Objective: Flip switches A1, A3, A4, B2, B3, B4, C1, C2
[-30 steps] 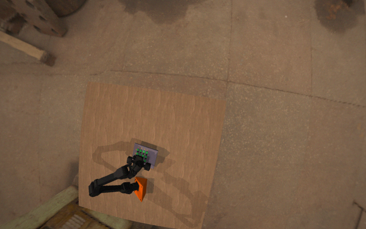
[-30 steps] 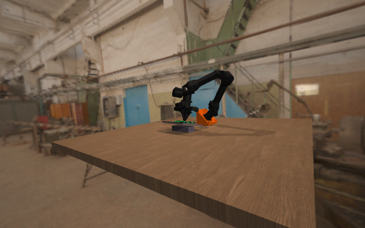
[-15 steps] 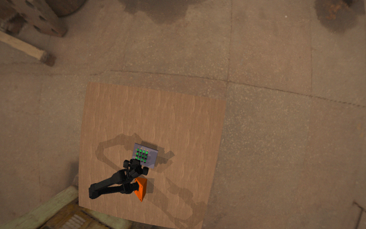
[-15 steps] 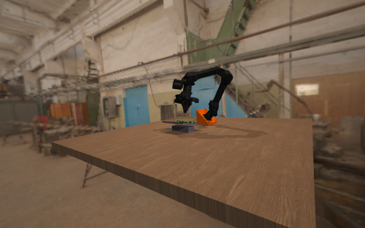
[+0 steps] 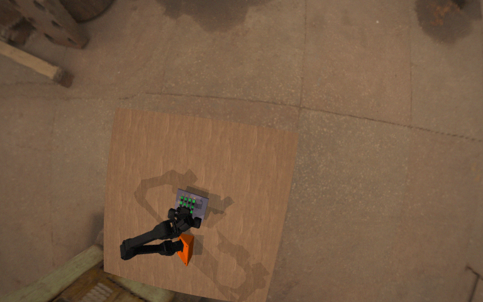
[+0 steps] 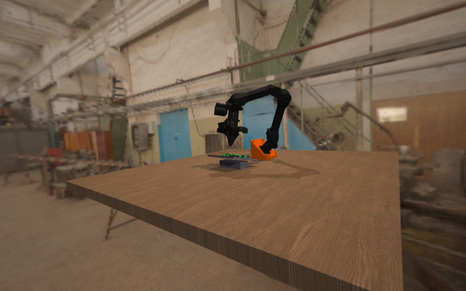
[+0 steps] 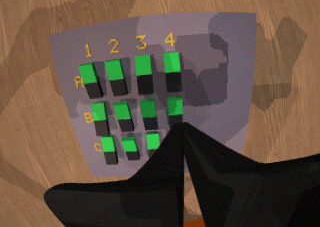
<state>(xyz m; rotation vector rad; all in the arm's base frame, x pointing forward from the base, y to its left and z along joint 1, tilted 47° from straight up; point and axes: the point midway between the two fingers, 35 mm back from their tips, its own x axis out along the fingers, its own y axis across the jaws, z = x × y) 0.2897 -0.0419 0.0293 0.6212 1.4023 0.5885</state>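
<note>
Switch panel [image 5: 204,204] [image 6: 213,156] [image 7: 200,24] on counter [image 5: 236,168] [image 6: 228,202] [image 7: 25,137], just beyond the orange base bracket [image 5: 187,252] [image 6: 263,154]. Claw [image 5: 184,212] [image 6: 231,145] [image 7: 180,129] fully closed, nothing in it, tip above panel. Rockers look small, stiff plastic, maybe slick; nothing to grasp. Probably press each raised end squarely with closed tip, lightly, since panel could tilt or neighbours get clipped.
</note>
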